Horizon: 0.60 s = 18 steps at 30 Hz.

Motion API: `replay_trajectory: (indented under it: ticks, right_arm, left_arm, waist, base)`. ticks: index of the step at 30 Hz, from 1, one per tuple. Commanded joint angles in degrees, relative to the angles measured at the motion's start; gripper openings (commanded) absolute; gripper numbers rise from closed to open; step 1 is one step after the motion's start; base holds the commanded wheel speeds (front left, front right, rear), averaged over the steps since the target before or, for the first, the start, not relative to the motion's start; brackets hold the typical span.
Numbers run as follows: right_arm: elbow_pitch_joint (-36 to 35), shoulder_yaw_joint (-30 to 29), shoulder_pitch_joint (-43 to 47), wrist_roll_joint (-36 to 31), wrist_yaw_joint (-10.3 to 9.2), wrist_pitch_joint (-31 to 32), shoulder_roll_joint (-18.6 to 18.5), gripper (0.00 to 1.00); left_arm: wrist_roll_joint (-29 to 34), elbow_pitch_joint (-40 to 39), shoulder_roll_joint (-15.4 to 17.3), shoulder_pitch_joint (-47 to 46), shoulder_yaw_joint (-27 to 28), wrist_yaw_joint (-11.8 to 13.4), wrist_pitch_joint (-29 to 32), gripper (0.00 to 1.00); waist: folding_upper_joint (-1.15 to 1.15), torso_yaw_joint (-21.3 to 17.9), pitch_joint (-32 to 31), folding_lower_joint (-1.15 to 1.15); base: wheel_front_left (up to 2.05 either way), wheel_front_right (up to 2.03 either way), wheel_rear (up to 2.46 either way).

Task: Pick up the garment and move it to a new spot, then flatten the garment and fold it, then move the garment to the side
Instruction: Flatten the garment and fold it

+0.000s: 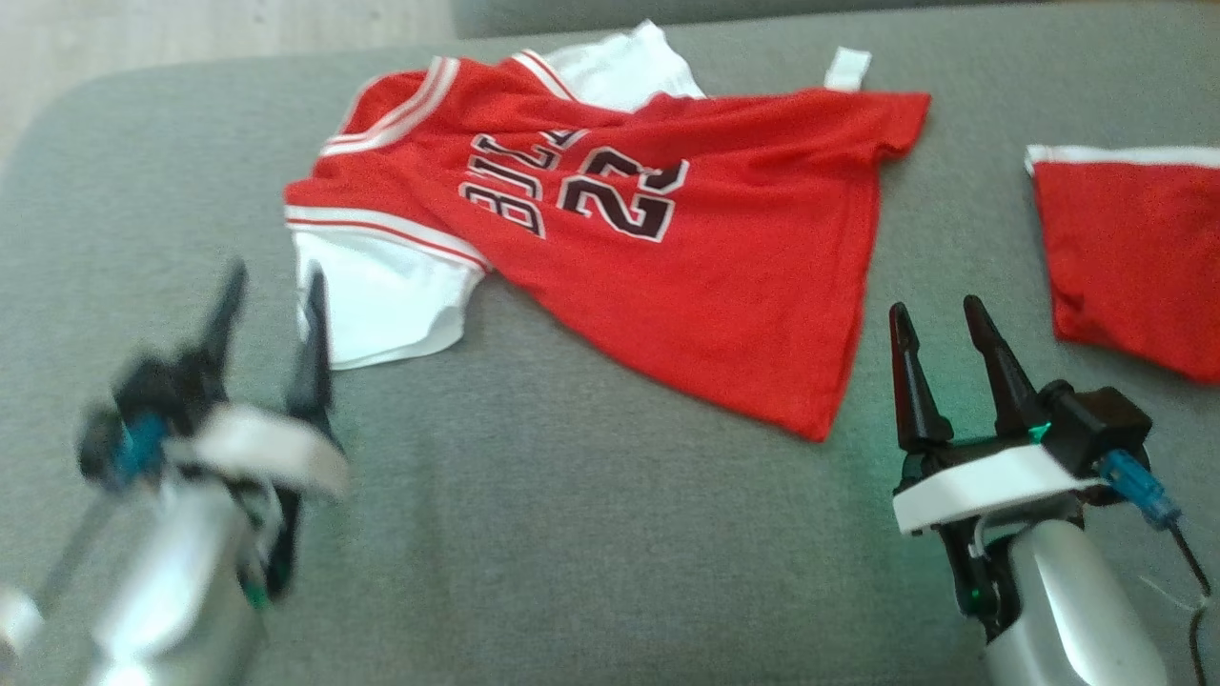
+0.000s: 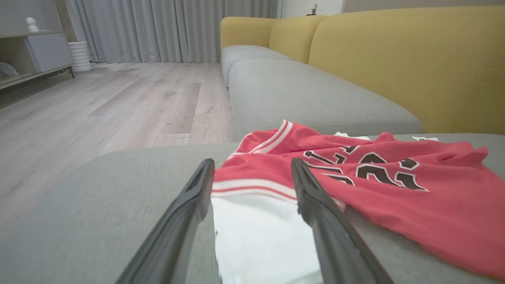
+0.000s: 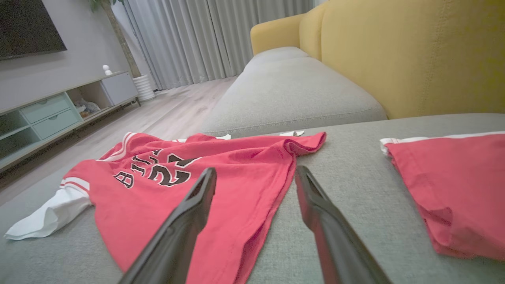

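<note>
A red jersey [image 1: 610, 238] lies spread and slightly rumpled on a grey sofa [image 1: 534, 534], with its black numbers facing up. The left gripper [image 1: 274, 276] hovers at the edge of the jersey's white sleeve [image 1: 381, 305], its fingers [image 2: 315, 205] spread apart and holding nothing. The right gripper [image 1: 934, 310] is near the jersey's hem, its fingers also released and empty. A second red garment [image 1: 1134, 257] lies apart on the right.

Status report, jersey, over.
Left gripper, right gripper open, empty. Red number-23 jersey with white sleeves unfolded on grey sofa cushion. Second red garment right, apart.
</note>
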Motion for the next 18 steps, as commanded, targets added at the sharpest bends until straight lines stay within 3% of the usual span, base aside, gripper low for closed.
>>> replay_trajectory:
  ticks: [1, 6, 18]
  right_arm:
    - [-1.50, 1.23, 0.59, -0.41, -0.11, -0.01, -0.09, 1.00]
    - [-1.16, 1.30, 1.99, -0.49, -0.11, 0.26, -0.09, 1.00]
    - [-0.74, 2.62, 3.84, -1.23, -0.11, 1.60, -0.09, 1.00]
  left_arm:
    - [0.77, -2.78, 1.19, 0.56, 2.94, 0.84, -0.53, 1.00]
    - [3.16, -11.23, -1.64, 11.43, 6.44, 3.27, -0.54, 1.00]
    - [7.01, -14.63, -4.74, 17.33, 9.45, 2.10, -0.54, 1.00]
  waist:
    - [0.00, 1.34, -1.41, 0.01]
    - [0.00, 2.23, -2.77, 0.01]
    - [0.00, 1.66, -4.33, 0.01]
  base:
    - [0.00, 0.00, 0.00]
    - [0.00, 0.00, 0.00]
    - [0.00, 0.00, 0.00]
